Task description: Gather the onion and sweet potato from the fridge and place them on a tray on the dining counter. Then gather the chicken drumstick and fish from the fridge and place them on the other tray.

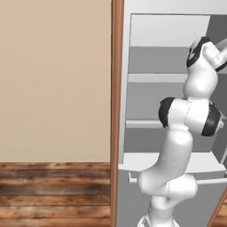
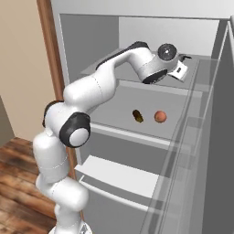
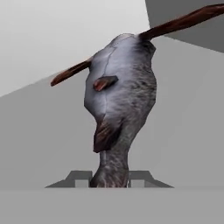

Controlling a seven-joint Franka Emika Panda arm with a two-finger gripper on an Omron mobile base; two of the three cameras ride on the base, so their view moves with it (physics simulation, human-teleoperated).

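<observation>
From the right base view, the white arm [image 2: 91, 91] rose from the lower left and reached up and forward into the open fridge [image 2: 137, 27], its wrist bent over the upper shelf [image 2: 194, 68]. In the left base view the same arm [image 1: 181, 146] stood in front of the grey shelves, beside the wood-brown frame [image 1: 117, 111] of the fridge.

On the middle shelf [image 2: 137, 128], below the arm's wrist, lay the sweet potato [image 2: 137, 116], a dark elongated lump, and just to its right, apart from it, the round orange-brown onion [image 2: 160, 116]. Both sat toward the middle of that shelf, away from its front edge.

Farther in, the hand [image 2: 182, 71] rested over the upper shelf near its back right part. In the hand view the hand [image 3: 110, 180] had its two dark fingertips [image 3: 78, 179] clamped on the narrow tail end of the fish [image 3: 120, 100], one on each side and touching it. The fish was grey and silvery with reddish-brown fins; its body widened away from the hand, and it stood against the grey shelf floor and the pale back wall [image 3: 65, 35] of the fridge. Whether the fish was lying on the shelf or lifted off it could not be told.
</observation>
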